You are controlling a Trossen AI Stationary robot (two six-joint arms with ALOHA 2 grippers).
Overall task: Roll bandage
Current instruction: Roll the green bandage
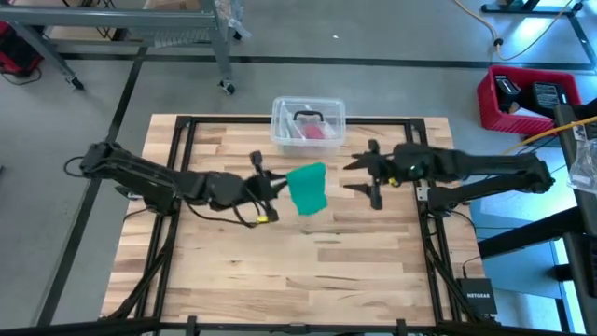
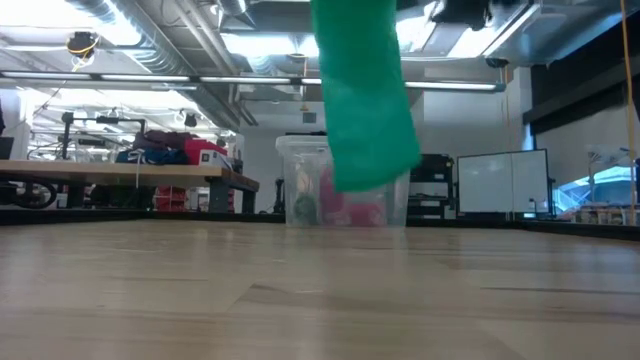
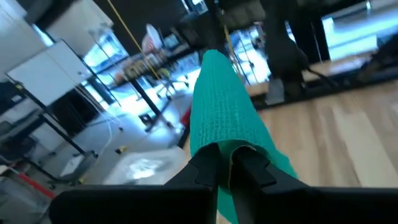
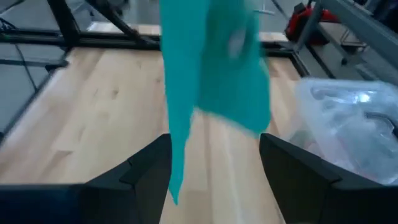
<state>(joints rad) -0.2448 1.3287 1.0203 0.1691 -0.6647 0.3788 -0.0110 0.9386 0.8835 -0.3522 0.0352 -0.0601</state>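
The teal-green bandage [image 1: 308, 188] hangs in the air over the middle of the table, and its lower end [image 2: 368, 170] is clear of the wood. My left gripper [image 1: 280, 187] reaches in from the table's left and is shut on the bandage [image 3: 217, 99]. My right gripper [image 1: 366, 177] stands open just right of the bandage, pointing at it. In the right wrist view the bandage [image 4: 211, 68] hangs ahead of the right gripper [image 4: 214, 168], and its fingers touch nothing. My left gripper pinches a bunched part of the bandage [image 3: 225, 149] between its two fingers. The fingers lie about level and come from the table's left. The bandage is lifted clear of the table; its cloth drapes slack past the fingertips and hangs below them.
A clear plastic tub [image 1: 308, 121] holding a pink-red item stands at the table's far middle, behind the bandage [image 2: 345, 195]. Black frame rails [image 1: 187, 149] run along the table's sides. A red crate [image 1: 527, 98] sits on the floor beyond the right edge.
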